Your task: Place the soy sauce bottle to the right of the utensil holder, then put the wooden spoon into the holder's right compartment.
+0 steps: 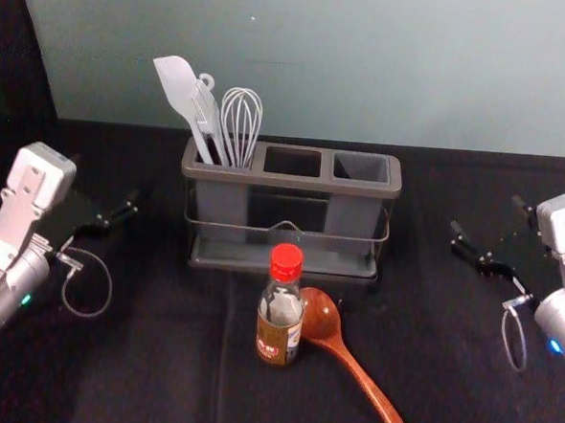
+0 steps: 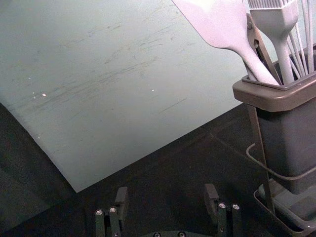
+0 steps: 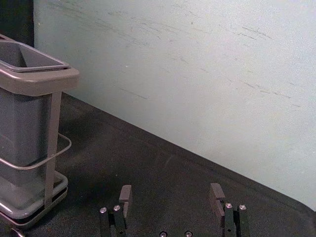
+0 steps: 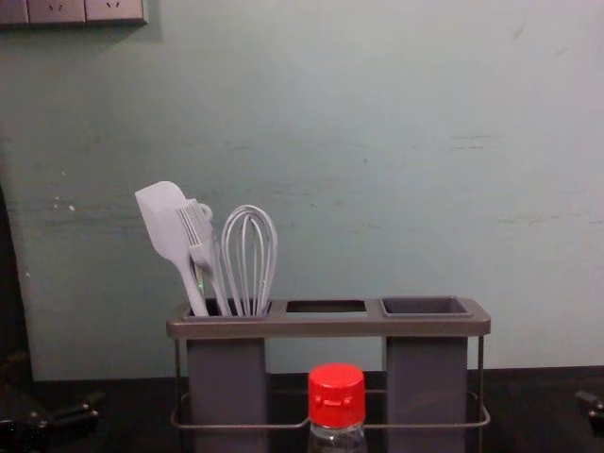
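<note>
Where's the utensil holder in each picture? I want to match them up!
Head view: the utensil holder is just above the middle, behind the soy sauce bottle.
Left wrist view: at one edge, cut off, the end with the spatula.
Right wrist view: at one edge, cut off, the other end, with the empty right compartment.
Chest view: low down, near the middle, its bottom cut off.
Shared landmark: the pale wall behind it.

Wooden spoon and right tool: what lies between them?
Nothing but bare black cloth lies between the wooden spoon and the open right tool; the head view shows that stretch.
</note>
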{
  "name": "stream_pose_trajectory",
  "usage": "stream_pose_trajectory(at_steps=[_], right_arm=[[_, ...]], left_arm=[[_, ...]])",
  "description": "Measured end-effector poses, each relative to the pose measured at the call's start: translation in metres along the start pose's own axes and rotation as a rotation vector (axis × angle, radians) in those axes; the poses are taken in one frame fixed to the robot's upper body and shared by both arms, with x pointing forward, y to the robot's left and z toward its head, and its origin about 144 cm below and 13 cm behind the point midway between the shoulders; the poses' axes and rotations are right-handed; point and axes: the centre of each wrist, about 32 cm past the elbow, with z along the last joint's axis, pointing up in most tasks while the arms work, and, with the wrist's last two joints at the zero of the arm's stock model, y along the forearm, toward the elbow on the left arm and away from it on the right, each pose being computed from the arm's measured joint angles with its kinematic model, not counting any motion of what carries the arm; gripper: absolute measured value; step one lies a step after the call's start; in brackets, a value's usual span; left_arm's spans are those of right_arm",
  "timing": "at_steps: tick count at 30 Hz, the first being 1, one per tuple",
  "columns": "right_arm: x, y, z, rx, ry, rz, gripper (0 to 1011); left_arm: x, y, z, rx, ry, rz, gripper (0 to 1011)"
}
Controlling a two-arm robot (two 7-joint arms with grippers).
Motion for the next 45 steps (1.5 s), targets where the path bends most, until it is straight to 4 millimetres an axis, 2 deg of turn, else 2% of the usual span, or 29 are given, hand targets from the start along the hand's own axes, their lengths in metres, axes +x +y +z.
stream_pose_trajectory(at_steps=[45], right_arm=[[0.0011, -0.0012, 0.0015, 0.014, -0.004, -0.002, 1003]], left_arm=[[0.0000, 0.0000, 0.0000, 0.000, 0.000, 0.000, 1005]])
